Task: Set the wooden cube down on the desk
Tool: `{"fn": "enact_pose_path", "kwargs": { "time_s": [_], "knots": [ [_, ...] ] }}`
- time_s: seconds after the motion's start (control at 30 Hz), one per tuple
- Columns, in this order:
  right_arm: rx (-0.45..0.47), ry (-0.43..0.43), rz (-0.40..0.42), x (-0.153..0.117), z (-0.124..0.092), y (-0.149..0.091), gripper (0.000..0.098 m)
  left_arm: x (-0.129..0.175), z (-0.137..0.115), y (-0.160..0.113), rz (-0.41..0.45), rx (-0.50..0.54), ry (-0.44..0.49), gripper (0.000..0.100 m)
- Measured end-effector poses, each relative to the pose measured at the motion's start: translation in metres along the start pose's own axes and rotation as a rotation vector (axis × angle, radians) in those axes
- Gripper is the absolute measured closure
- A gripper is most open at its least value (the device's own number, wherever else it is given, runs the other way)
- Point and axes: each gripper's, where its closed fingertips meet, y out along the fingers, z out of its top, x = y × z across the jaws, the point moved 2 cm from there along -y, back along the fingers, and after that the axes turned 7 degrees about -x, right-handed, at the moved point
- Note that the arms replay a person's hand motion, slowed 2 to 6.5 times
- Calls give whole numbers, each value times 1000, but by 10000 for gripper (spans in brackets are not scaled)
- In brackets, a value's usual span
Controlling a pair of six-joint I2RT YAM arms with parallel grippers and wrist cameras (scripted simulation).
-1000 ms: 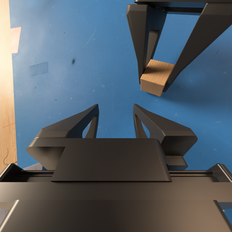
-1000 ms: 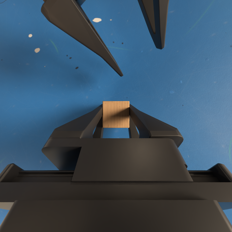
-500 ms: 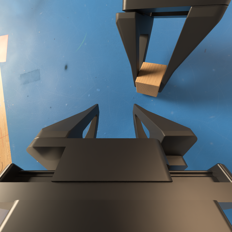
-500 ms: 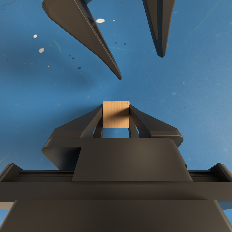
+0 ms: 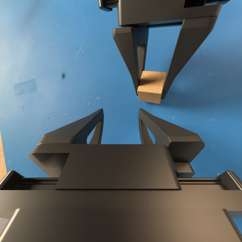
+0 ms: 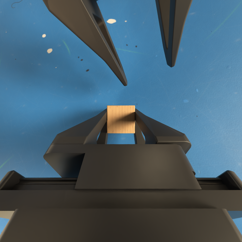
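The wooden cube (image 6: 120,119) is light tan and sits clamped between the tips of my right gripper (image 6: 120,111), which is shut on it. In the left wrist view the cube (image 5: 151,87) shows ahead and to the right, held by the right gripper (image 5: 150,96) low over the blue desk (image 5: 52,65); I cannot tell whether the cube touches the desk. My left gripper (image 5: 121,109) is open and empty, just short of the cube. In the right wrist view the left gripper (image 6: 148,76) points in from above, open.
The blue desk surface (image 6: 196,104) is scratched, with paint specks and dark spots. A wooden strip (image 5: 2,154) runs along the far left edge in the left wrist view. A faint grey patch (image 5: 24,87) lies on the desk at the left.
The right gripper with the cube has stayed at about the same height over the desk and drawn nearer to my left gripper. The wooden strip at the left has slid almost out of the left wrist view.
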Motion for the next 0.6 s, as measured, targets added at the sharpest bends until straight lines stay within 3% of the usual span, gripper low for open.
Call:
{"fn": "enact_pose_path", "kwargs": {
  "time_s": [0.6],
  "knots": [
    [-78, -108, 52, -4, 7, 7, 677, 13, -10, -1, -6, -5, -24, 535]
  ]
}}
